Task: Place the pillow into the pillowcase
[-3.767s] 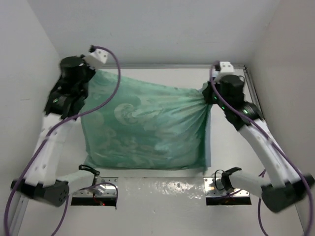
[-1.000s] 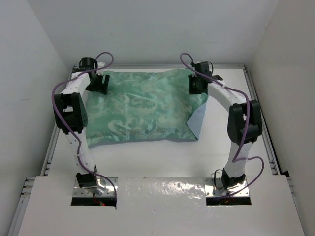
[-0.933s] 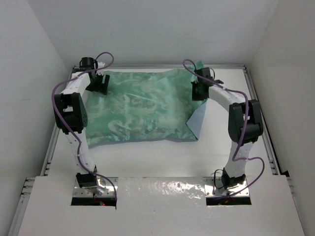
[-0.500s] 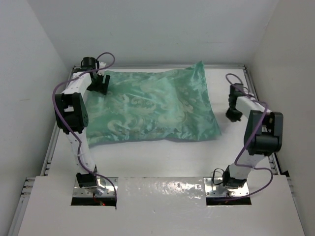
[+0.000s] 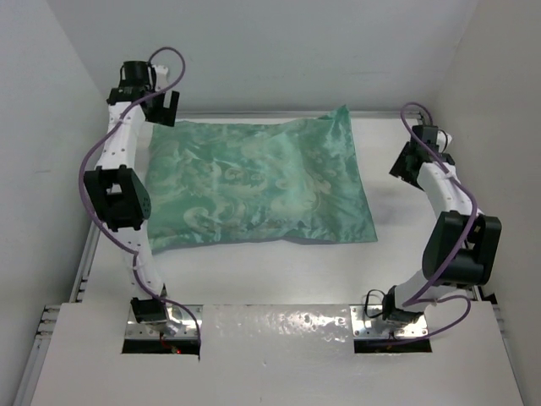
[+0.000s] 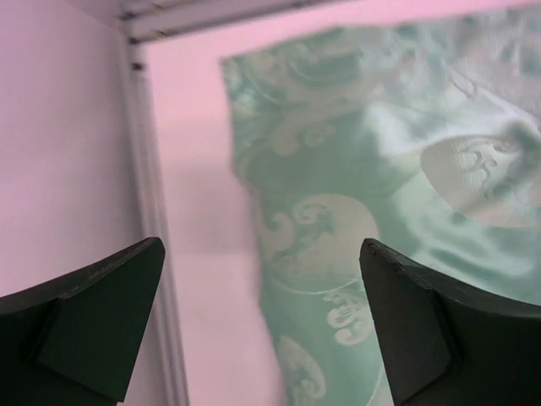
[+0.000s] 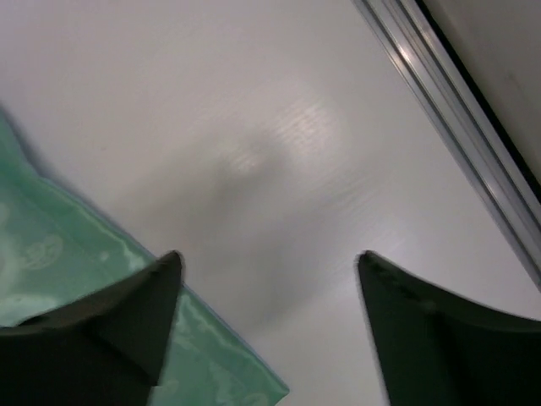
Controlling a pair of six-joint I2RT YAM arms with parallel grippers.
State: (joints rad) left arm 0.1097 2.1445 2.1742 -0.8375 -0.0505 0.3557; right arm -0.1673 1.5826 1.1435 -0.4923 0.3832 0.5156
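Since the top cam gets the whole table [image 5: 254, 279], quick rundown. The pillowcase [image 5: 254, 182] lies on it w/ the shiny sea-green swirl side up, filling the far-left and middle part, and its far right corner pokes up in a little peak. It looks puffed out, but the pillow itself is hidden, so I can't tell what's inside.

The left gripper [image 6: 260, 254] hangs above the far left corner of the case, not touching it afaict. Its wrist cam shows both fingers [image 6: 101, 326] spread wide w/ nothing between them. Below there's just green fabric, a strip of bare table, and the side rail [image 6: 152, 194].

The right gripper [image 7: 269, 262] sits just off the right edge of the case, over bare table, no contact. Its jaws are spread wide and empty too. That wrist cam only catches the case's edge at lower left and the metal rail [image 7: 456, 110] at upper right.
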